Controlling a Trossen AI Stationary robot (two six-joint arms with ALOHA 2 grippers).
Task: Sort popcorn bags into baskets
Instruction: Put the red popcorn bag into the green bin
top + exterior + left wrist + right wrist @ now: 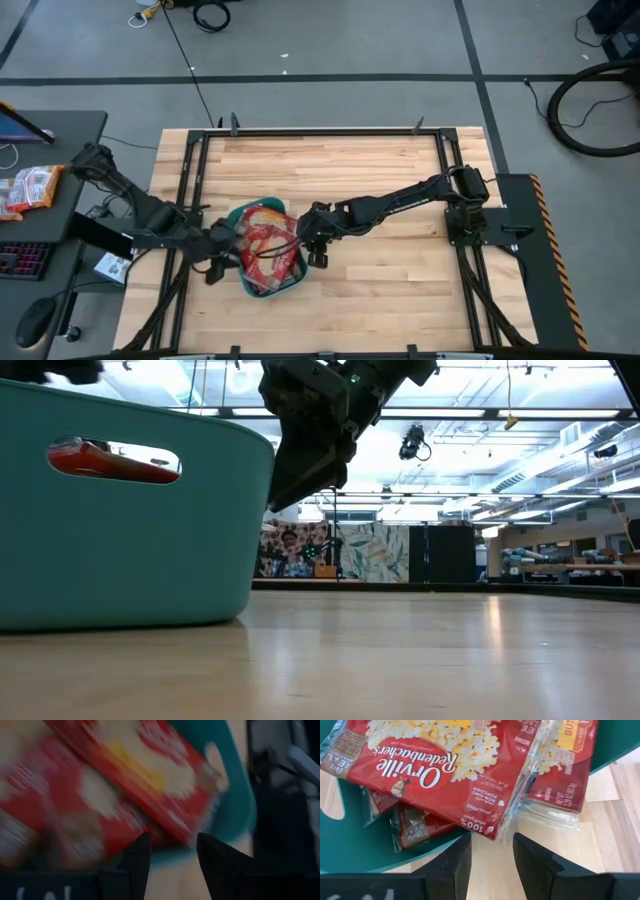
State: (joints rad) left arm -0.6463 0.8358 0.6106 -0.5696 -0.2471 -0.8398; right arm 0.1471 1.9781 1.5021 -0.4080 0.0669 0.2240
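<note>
The teal basket [270, 275] stands near the table's near-middle, and several red popcorn bags [265, 240] are heaped in it, the top ones overhanging its rim. In the low view the basket [120, 530] fills the left, with a red bag [105, 462] showing through its handle slot. My left gripper [226, 246] hovers open at the basket's left side; in its own view the gripper [172, 851] faces blurred red bags [125, 780]. My right gripper [315, 238] is open at the basket's right side. Its wrist view shows the gripper [492, 847] just short of an overhanging bag [435, 770].
Bare wooden table [400, 290] stretches right of and behind the basket. Black frame rails [320, 131] run along the table's edges. An orange-and-white snack packet [28, 188] lies on the side desk off the table's left.
</note>
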